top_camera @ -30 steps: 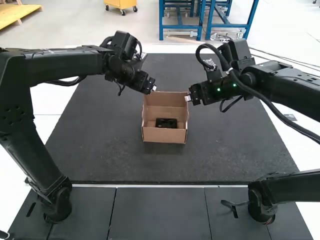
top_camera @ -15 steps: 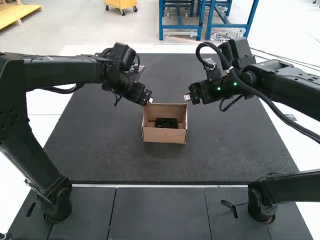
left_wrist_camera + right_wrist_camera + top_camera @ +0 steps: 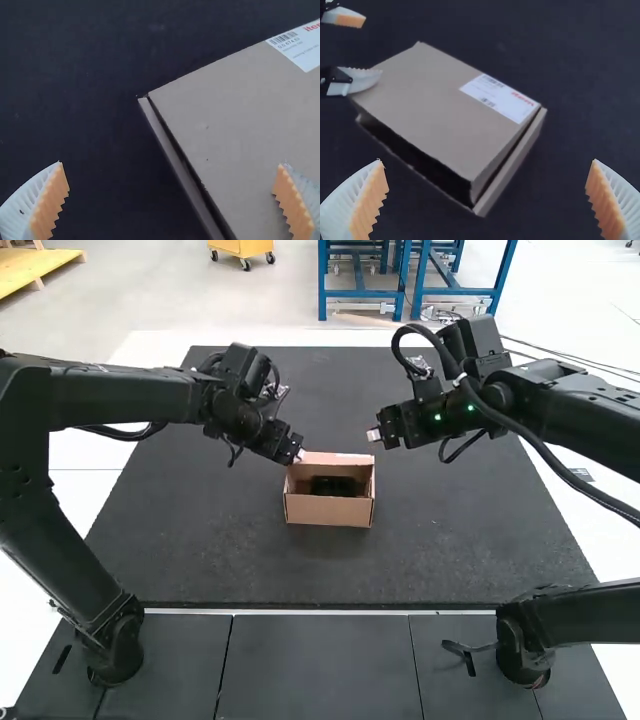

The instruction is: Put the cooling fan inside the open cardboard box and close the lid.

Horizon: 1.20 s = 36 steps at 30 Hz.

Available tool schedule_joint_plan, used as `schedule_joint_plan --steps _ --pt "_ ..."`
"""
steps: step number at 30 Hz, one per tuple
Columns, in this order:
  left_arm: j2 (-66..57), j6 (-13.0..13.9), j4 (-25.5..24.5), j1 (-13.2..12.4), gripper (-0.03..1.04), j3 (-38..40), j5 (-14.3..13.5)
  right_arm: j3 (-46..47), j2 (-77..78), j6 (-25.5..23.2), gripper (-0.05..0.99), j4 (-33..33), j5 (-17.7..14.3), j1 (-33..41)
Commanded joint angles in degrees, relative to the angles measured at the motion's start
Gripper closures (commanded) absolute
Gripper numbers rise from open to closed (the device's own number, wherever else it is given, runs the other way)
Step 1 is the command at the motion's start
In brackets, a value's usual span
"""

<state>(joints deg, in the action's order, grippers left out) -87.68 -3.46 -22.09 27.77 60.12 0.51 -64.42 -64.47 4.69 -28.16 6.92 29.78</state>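
Observation:
The cardboard box (image 3: pixel 329 502) sits mid-mat with its lid (image 3: pixel 335 461) tipped down over it, a dark gap left along the front. Whatever lies in that gap is too dark to make out as the fan. My left gripper (image 3: pixel 293 450) is open at the lid's rear left corner, one finger (image 3: pixel 292 205) over the lid (image 3: pixel 240 130) and the other (image 3: pixel 45 205) over the mat. The right wrist view shows the lid (image 3: pixel 445 115) with its white label (image 3: pixel 500 97) and a left-arm finger (image 3: pixel 350 80) against its edge. My right gripper (image 3: pixel 375 436) hangs open above the box's rear right, touching nothing.
The black mat (image 3: pixel 200 530) spreads wide around the box, with bare floor (image 3: pixel 90 455) beyond its edges. Both arm bases stand at the near edge.
The lid has swung from upright down over the box. My left gripper moved forward and down with it. The right gripper drew slightly back, then held still.

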Motion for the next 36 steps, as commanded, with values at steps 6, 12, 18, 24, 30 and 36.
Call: schedule_joint_plan --steps 6,12,18,24,30,36 --pt "1.6 -0.2 0.8 0.5 0.05 -1.5 0.7 -1.8 0.9 -1.0 0.03 0.3 1.3 -0.1" --pt "1.6 -0.5 1.9 0.5 0.05 -3.7 0.8 -2.6 0.9 -1.1 0.03 0.0 1.3 -0.4" --pt "1.5 -0.7 3.0 0.5 0.05 -5.8 0.8 -2.7 0.9 -1.7 0.03 0.1 1.3 -0.4" --pt "0.9 -0.5 7.5 0.6 0.05 -9.2 0.8 -3.4 0.9 -2.0 0.03 -0.7 1.3 -0.4" --pt "-0.8 -0.1 11.0 1.8 0.05 -12.0 0.7 -4.4 0.9 -2.0 0.03 -2.2 1.2 -0.4" --pt "-1.8 -0.1 13.3 3.1 0.05 -14.5 0.5 -5.1 0.9 -2.0 0.03 -2.7 1.1 -0.4"
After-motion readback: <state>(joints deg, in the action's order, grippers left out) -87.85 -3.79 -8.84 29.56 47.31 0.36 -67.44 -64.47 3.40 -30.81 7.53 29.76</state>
